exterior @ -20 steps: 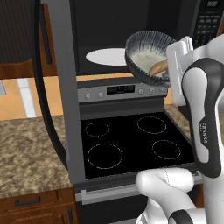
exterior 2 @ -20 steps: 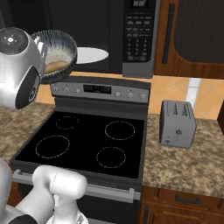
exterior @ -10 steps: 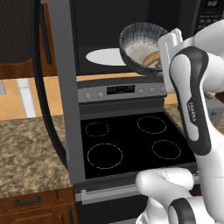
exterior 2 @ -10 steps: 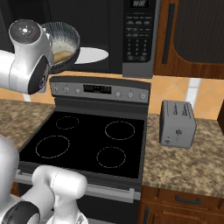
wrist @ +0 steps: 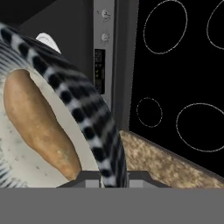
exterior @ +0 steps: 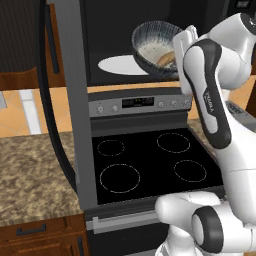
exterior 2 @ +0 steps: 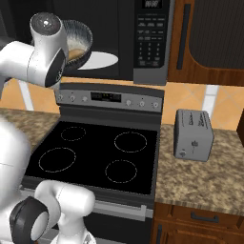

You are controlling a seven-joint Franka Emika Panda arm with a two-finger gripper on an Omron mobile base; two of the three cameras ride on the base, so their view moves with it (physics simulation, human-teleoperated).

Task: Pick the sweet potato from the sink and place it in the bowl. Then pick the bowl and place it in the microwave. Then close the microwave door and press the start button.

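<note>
I hold the bowl (exterior: pixel 156 47) up at the mouth of the microwave (exterior 2: pixel 143 38), my hand (exterior: pixel 182 45) clamped on its rim at the side nearest my arm. My fingers are mostly hidden behind the rim and my own wrist, so I judge the grip from the bowl hanging tilted in the air against them. The sweet potato (wrist: pixel 37 127) lies inside the bowl on the pale speckled bottom, one tapered end toward my hand. The bowl hangs above the near edge of the white turntable plate (exterior: pixel 120 65), apart from it, and I cannot tell whether it is already past the opening.

The microwave door (exterior: pixel 67 100) stands wide open to my left, its long dark handle (exterior: pixel 47 95) facing outward. The button panel (exterior 2: pixel 151 33) sits to the right of the cavity. Below is the black stove (exterior 2: pixel 95 155) with its four ring burners, and a grey toaster (exterior 2: pixel 193 135) stands on the speckled desk (exterior 2: pixel 209 176) to the right of it.
</note>
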